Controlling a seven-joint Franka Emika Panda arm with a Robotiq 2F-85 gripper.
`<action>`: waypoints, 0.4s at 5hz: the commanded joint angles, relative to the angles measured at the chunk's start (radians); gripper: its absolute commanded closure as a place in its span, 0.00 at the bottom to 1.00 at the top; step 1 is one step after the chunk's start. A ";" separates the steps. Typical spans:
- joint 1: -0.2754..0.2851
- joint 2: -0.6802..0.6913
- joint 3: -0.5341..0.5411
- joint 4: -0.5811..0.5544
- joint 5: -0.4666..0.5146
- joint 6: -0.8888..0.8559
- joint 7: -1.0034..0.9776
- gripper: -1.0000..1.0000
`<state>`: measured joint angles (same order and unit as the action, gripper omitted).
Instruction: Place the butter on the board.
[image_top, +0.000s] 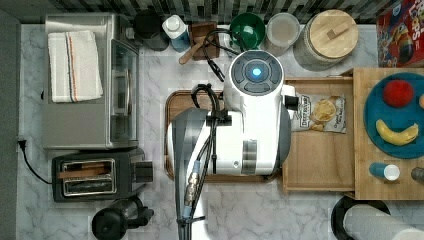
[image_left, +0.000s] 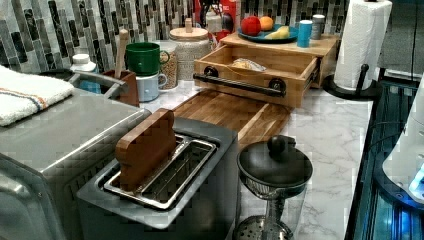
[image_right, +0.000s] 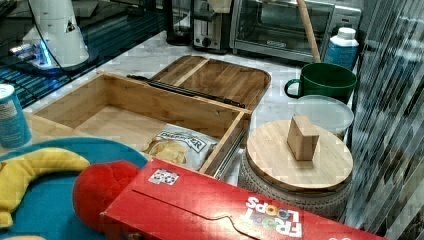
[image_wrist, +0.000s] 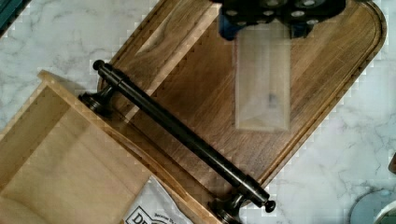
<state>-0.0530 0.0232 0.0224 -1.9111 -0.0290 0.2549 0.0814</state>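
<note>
Above the board (image_wrist: 196, 93), gripper (image_wrist: 261, 28)

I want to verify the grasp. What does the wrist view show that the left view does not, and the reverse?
Wrist view: the pale butter held by the gripper, above the board. Left view: a toaster holding wooden toast, and a paper towel roll. Both: the board, the tray's black bar handle and the chips bag.
</note>
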 joint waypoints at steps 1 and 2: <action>-0.001 -0.041 0.014 -0.057 -0.014 0.031 0.045 1.00; 0.016 -0.087 0.030 -0.112 -0.013 0.043 0.131 1.00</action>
<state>-0.0627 0.0224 0.0280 -1.9961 -0.0566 0.2991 0.1277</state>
